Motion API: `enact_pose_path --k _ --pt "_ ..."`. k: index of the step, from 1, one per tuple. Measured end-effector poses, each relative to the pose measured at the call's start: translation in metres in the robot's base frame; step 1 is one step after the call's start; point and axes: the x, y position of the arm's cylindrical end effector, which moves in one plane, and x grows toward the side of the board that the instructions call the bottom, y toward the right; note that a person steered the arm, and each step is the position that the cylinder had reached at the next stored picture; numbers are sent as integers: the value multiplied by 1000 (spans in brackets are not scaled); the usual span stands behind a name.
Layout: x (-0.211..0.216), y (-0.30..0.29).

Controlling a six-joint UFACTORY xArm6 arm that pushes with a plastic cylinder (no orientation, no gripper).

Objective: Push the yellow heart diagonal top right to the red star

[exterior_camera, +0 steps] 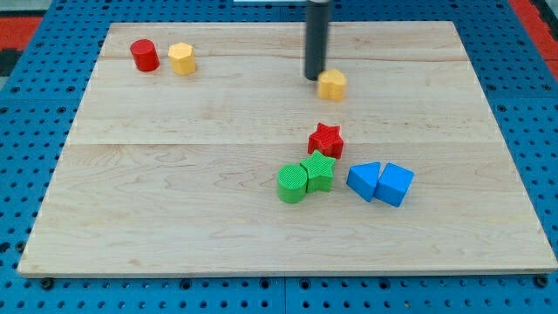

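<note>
The yellow heart lies on the wooden board near the view's top, right of centre. The red star lies below it, about one block's length lower and slightly to the left. My tip is the lower end of the dark rod, right beside the yellow heart's left edge, touching or nearly touching it.
A green star and a green cylinder sit together just below the red star. Two blue blocks lie to their right. A red cylinder and a yellow hexagon stand at the top left. The board rests on a blue pegboard.
</note>
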Motion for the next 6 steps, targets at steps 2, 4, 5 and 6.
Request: enact_pose_path --k 2,4,5,6 --pt "71 26" --pt "34 54" --pt "89 56" --pt "115 52"
